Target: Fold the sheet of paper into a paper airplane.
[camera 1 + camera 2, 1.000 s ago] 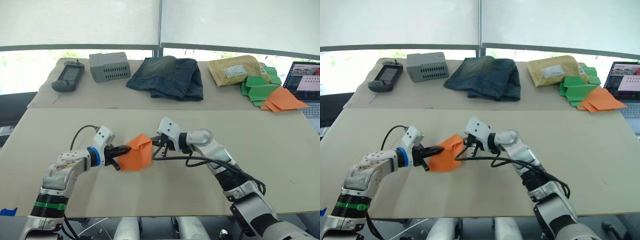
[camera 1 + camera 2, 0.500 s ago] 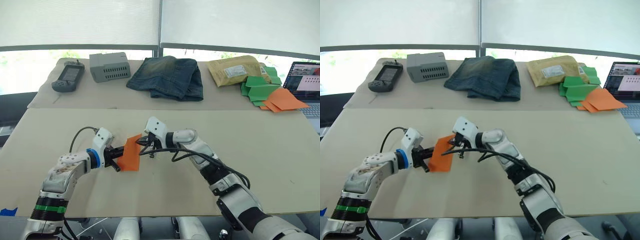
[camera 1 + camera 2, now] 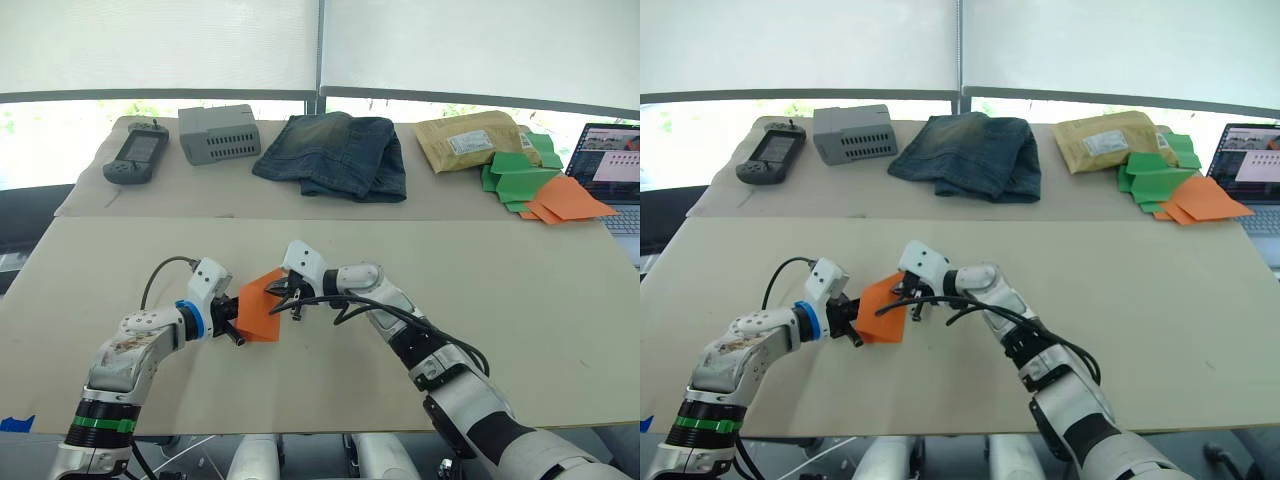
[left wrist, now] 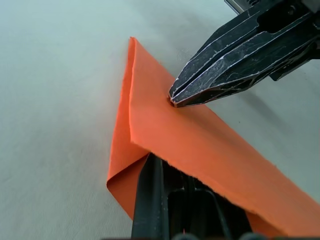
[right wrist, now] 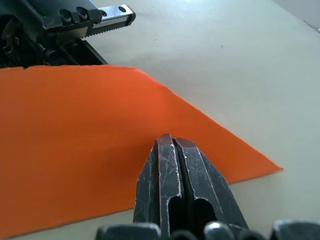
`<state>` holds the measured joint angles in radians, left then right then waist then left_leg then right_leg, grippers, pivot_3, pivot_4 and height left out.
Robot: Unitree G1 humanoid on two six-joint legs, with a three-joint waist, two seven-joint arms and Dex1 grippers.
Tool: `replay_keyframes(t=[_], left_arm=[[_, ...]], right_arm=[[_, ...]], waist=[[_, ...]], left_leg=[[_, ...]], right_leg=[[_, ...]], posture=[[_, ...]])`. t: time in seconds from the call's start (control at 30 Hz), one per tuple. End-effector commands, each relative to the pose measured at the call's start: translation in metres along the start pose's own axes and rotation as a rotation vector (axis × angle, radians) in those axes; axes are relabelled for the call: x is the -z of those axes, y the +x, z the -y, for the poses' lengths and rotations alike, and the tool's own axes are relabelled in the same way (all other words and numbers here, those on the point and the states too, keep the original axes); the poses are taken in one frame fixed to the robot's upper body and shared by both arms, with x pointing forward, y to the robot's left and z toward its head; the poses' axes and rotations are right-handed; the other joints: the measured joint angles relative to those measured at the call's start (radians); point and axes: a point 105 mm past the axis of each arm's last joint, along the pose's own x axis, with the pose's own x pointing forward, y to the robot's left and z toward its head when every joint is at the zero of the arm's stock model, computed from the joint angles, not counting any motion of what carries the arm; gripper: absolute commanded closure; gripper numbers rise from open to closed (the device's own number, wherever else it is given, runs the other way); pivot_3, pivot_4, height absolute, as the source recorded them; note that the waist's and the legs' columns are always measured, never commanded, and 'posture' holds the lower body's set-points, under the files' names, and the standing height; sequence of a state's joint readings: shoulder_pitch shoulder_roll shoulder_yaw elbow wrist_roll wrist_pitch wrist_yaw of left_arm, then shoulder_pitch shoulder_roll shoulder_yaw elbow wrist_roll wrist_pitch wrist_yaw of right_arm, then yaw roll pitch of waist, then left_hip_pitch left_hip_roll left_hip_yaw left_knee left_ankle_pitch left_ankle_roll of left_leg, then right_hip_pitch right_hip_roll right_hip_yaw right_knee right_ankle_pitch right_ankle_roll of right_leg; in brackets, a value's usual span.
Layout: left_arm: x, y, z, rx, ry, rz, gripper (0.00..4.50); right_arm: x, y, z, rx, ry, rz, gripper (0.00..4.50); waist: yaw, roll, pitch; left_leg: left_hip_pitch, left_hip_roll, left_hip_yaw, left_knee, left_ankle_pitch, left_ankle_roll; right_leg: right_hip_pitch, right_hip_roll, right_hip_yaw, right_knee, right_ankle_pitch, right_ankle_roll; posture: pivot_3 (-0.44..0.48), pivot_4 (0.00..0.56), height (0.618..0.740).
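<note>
Orange sheet of paper (image 3: pixel 258 310) sits mid table (image 3: pixel 520 300), folded. Left hand (image 3: pixel 234 318) is tucked under its flap. Right hand (image 3: pixel 284 293), fingers closed, presses on top. Thin, light, bendy; probably tears easily, so grip edges.

Both grippers crowd the sheet of paper (image 3: pixel 258 308) at the front table (image 3: pixel 520 300) centre, bare tabletop wide open right and left, far table lined with handheld device (image 3: pixel 135 155), grey box (image 3: pixel 219 133), jeans (image 3: pixel 335 153), padded envelope (image 3: pixel 470 140), paper pile (image 3: pixel 540 185), laptop (image 3: pixel 612 165)
</note>
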<state>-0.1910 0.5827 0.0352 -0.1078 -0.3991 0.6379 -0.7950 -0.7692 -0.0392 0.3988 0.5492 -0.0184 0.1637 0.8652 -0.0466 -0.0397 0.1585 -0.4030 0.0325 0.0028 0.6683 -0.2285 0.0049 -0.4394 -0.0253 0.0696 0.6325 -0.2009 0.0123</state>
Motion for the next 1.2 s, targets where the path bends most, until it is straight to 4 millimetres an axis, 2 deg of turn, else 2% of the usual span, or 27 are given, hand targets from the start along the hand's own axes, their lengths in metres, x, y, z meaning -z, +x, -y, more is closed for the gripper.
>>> replay_keyframes(t=[0.03,0.17,0.4,0.5,0.57,0.67,0.73,0.83,0.93,1.07,1.2], left_arm=[[-0.007,-0.001,0.0,-0.002,0.015,0.019,4.45],[-0.008,-0.008,-0.002,-0.007,0.016,0.019,4.45],[-0.013,-0.04,-0.024,-0.08,0.019,0.024,4.45],[-0.023,-0.057,-0.036,-0.116,0.008,0.058,4.45],[-0.035,-0.061,-0.037,-0.107,0.005,0.106,4.45],[-0.055,-0.049,-0.024,-0.034,0.006,0.182,4.45],[-0.059,-0.036,-0.013,0.022,0.013,0.189,4.45],[-0.051,-0.019,-0.006,0.054,0.017,0.157,4.45],[-0.035,-0.007,-0.006,0.052,0.032,0.088,4.45],[-0.015,0.0,-0.01,0.041,0.044,0.01,4.45],[-0.008,0.001,-0.009,0.056,0.058,-0.019,4.45]], right_arm=[[-0.007,0.002,0.004,0.017,-0.024,0.02,4.5],[0.004,0.002,0.003,0.014,-0.014,-0.013,4.5],[0.011,0.002,0.002,0.012,-0.01,-0.033,4.5],[0.014,0.001,0.001,0.01,-0.009,-0.041,4.5],[0.017,0.0,0.0,0.008,-0.01,-0.048,4.5],[0.02,-0.002,-0.002,0.002,-0.012,-0.053,4.5],[0.021,-0.003,-0.003,0.0,-0.013,-0.054,4.5],[0.021,-0.007,-0.003,0.006,-0.016,-0.051,4.5],[0.02,-0.012,-0.001,0.026,-0.018,-0.04,4.5],[0.018,-0.021,0.003,0.058,-0.018,-0.029,4.5],[0.013,-0.028,0.007,0.091,-0.013,-0.005,4.5]], waist=[[0.0,0.0,0.0],[0.0,0.0,0.0],[-0.006,0.0,0.0],[-0.006,0.001,0.0],[-0.005,0.001,0.0],[0.003,0.001,0.0],[0.004,0.0,0.0],[0.001,0.0,0.0],[0.0,0.0,0.0],[0.0,0.0,0.0],[0.001,0.0,0.0]], left_leg=[[0.0,0.0,0.0,0.0,0.0,0.0],[0.0,0.0,0.0,0.0,0.0,0.0],[0.001,0.001,0.0,-0.001,0.0,0.0],[0.002,0.001,0.0,-0.001,0.0,0.0],[0.002,0.001,0.0,-0.001,0.0,0.0],[0.002,0.001,0.0,-0.001,0.0,0.0],[0.002,0.0,0.0,-0.001,0.0,0.0],[0.003,-0.001,0.001,-0.001,0.0,0.0],[0.002,-0.001,0.001,-0.002,0.0,0.0],[0.002,0.0,0.001,-0.002,0.0,0.0],[0.002,0.0,0.0,-0.002,0.0,0.0]], right_leg=[[0.0,0.0,0.0,0.0,0.0,0.0],[0.0,0.0,0.0,0.0,0.0,0.0],[0.0,0.0,0.0,0.0,0.0,-0.001],[0.0,0.0,0.0,0.0,0.0,-0.001],[0.0,0.0,0.0,0.0,0.0,-0.001],[0.0,0.0,-0.001,0.0,0.0,-0.001],[0.002,-0.001,-0.001,0.0,0.0,-0.001],[0.002,-0.001,0.0,0.0,0.0,-0.001],[0.002,-0.001,0.0,0.0,0.0,-0.001],[0.001,0.0,0.0,0.0,0.0,-0.001],[0.001,0.0,0.0,0.0,0.0,-0.001]], posture=[[0.0,0.15,0.728],[0.0,0.15,0.728],[0.0,0.15,0.728],[0.0,0.15,0.728],[0.0,0.15,0.728],[0.0,0.15,0.728],[0.0,0.15,0.728],[0.0,0.15,0.728],[0.0,0.15,0.728],[0.0,0.15,0.728],[0.0,0.15,0.728]])
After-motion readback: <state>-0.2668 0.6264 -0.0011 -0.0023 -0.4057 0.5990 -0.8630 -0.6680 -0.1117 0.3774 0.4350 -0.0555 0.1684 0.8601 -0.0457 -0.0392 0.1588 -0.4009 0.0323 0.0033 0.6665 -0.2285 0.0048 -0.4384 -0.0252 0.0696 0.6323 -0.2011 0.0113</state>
